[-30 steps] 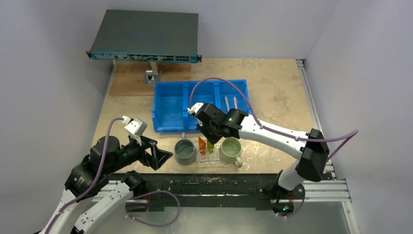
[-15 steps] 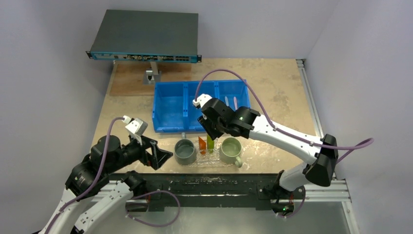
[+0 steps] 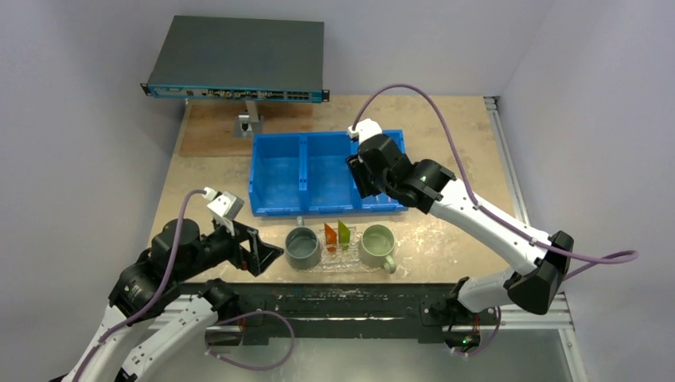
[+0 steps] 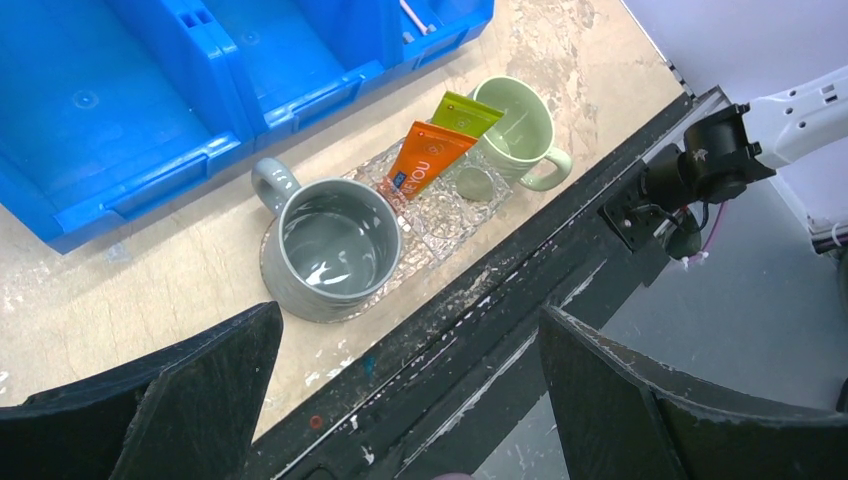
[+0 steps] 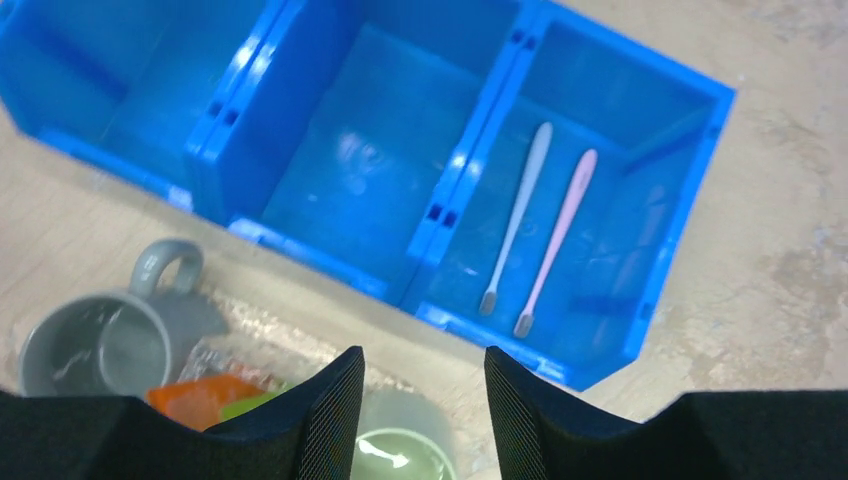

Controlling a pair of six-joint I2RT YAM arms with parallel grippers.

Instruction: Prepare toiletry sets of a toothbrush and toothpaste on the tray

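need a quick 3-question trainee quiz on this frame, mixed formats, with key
1. True or false: both toothbrushes already lie on the tray.
2. What stands on the tray between the grey mug and the pale-green mug? A) an orange tube and a green tube B) one toothbrush C) nothing
3. Fill in: the right gripper, jaws apart, hangs over the blue bin holding ____.
Key: 1 false, they lie in the bin's right-end compartment. 2 A. 3 nothing.
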